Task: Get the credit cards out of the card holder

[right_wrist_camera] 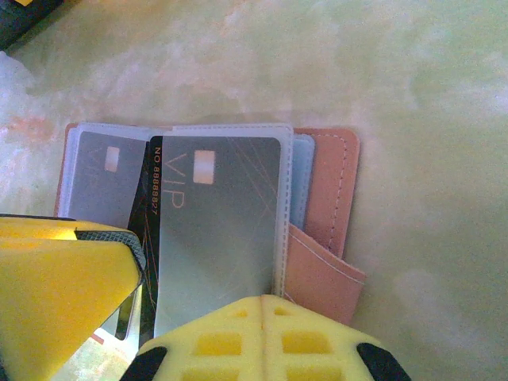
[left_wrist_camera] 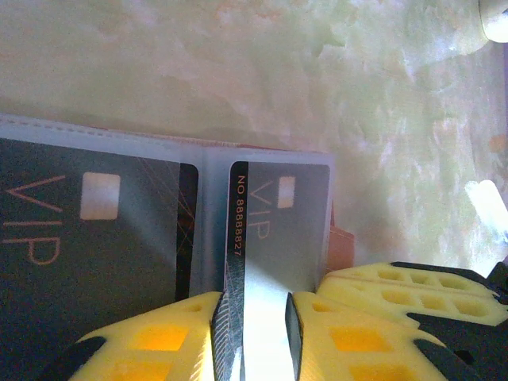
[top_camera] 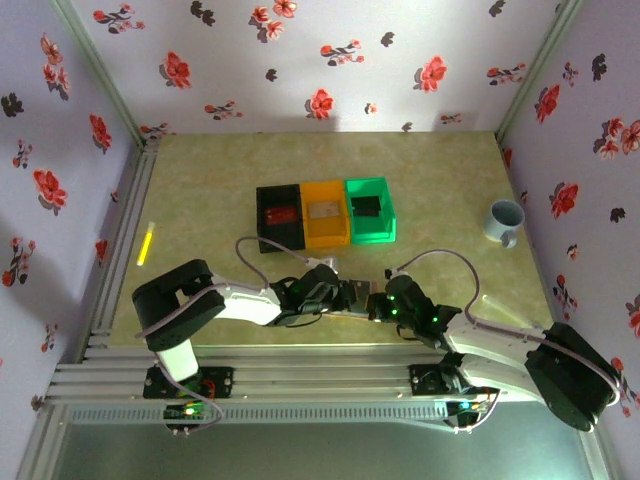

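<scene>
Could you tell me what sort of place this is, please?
Probably a robot test booth: floral-papered walls enclose a marbled green tabletop, and aluminium rails run along its near edge.

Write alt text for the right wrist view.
An open pinkish-brown card holder lies on a pale marbled table, grey VIP cards in its clear sleeves. The right pincer, shut, sits at its near edge.
</scene>
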Available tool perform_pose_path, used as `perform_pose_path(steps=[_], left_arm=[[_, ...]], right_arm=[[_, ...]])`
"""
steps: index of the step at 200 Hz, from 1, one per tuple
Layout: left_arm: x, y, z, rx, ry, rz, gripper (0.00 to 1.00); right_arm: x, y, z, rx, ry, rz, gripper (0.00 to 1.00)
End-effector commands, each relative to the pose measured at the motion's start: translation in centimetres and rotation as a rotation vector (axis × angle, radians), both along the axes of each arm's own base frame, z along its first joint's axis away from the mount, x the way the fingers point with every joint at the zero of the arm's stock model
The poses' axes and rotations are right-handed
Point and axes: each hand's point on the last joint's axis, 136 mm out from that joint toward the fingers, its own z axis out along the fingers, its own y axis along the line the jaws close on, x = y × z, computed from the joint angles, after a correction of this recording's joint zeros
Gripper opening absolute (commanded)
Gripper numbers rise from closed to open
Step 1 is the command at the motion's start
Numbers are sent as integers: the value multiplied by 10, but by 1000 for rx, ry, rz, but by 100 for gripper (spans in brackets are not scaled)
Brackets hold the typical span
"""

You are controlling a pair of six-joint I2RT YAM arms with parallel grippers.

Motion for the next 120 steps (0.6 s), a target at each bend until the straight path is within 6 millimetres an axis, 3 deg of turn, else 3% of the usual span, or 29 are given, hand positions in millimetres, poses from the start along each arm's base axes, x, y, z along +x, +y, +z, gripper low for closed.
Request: perform_pose_path(steps=[1,72,95,120], left_arm=[[-15,20,-41,127,33,-41,27],[-18,14,-36,56,3,-73,23],[-19,13,-34,25,-10,-81,15],[-20,10,-34,1,-17,-95,17]], right_arm=[[-10,-12,-17,-47,56,-13,0],[-11,-8,-15,-31,54,1,0],[-11,-8,-15,-30,54,2,0],[-11,-7,-13,-25,51,5,0]])
